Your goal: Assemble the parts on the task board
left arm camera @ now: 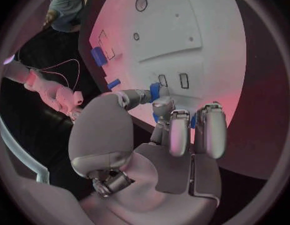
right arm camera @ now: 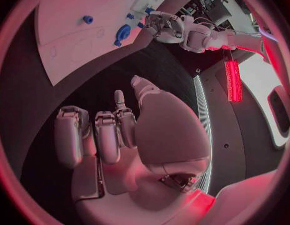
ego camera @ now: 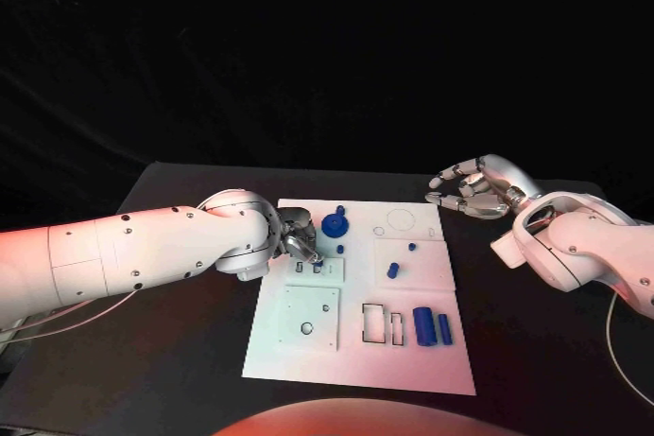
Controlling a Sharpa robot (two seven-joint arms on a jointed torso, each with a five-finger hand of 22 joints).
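Note:
The white task board (ego camera: 361, 360) lies mid-table. My left hand (ego camera: 300, 242) hovers over its far left part and pinches a small blue part (left arm camera: 155, 91) between thumb and fingers, just above two small rectangular slots (left arm camera: 184, 80). A blue round part with a knob (ego camera: 336, 228) sits right beside that hand. Two small blue pegs (ego camera: 392, 270) lie in the middle, and two blue cylinders (ego camera: 424, 325) lie side by side at the near right. My right hand (ego camera: 471, 190) hangs off the board's far right corner, fingers nearly closed and holding nothing; its palm (right arm camera: 164, 130) is bare.
The board carries a raised square plate (ego camera: 311, 320) with holes at the near left and rectangular outlines (ego camera: 372, 322) beside the cylinders. Black table (ego camera: 163, 360) surrounds the board. My left forearm (ego camera: 136, 256) crosses the table's left side.

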